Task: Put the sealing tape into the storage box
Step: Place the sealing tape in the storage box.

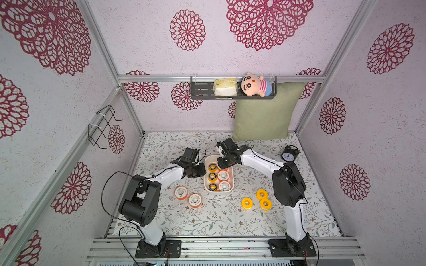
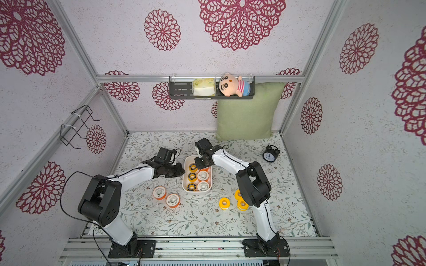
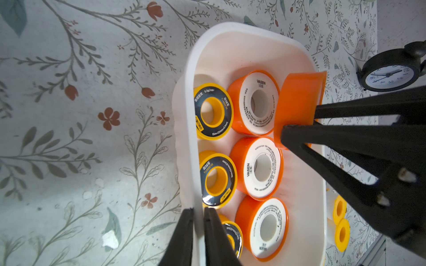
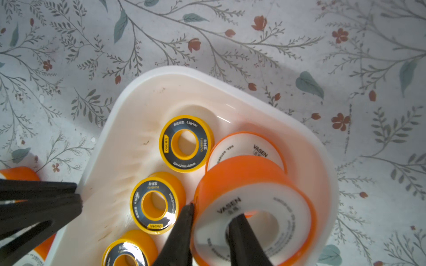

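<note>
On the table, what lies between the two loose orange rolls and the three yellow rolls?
Only bare tablecloth separates orange rolls and yellow rolls in both top views; the storage box sits farther back.

We are logging the storage box (image 3: 242, 53) as white. We are noting three liveries: orange rolls with white faces (image 3: 250, 165), yellow rolls with black faces (image 3: 215, 132), all-yellow rolls (image 1: 243, 203). The table cover (image 1: 207, 221) is showing green sprigs and red blossoms on pale ground; the pale walls (image 1: 143, 53) are carrying crimson rosettes.
</note>
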Motion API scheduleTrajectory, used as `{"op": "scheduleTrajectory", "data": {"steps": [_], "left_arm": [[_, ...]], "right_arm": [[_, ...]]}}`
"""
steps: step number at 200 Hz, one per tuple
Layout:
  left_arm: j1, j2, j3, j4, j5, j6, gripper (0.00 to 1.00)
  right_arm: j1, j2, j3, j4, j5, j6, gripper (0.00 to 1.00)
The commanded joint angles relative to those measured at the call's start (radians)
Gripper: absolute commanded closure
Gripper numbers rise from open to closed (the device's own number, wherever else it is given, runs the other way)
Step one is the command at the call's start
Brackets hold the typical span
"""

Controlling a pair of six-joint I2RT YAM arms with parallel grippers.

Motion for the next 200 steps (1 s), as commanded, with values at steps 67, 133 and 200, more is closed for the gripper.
{"op": "scheduleTrajectory", "data": {"steps": [67, 133, 200], "left_arm": [[-0.005, -0.002, 0.011, 0.005, 0.007, 0.009, 0.85], [-0.006, -0.004, 0.011, -0.004, 0.003, 0.016, 0.84], [-0.005, -0.010, 0.017, -0.012, 0.014, 0.023, 0.82]], "right_arm": [[0.011, 0.056, 0.117, -0.087, 0.063, -0.025, 0.76], [0.014, 0.080, 0.140, -0.101, 0.067, -0.024, 0.66], [0.014, 0.059, 0.141, -0.091, 0.068, -0.023, 0.55]]}}
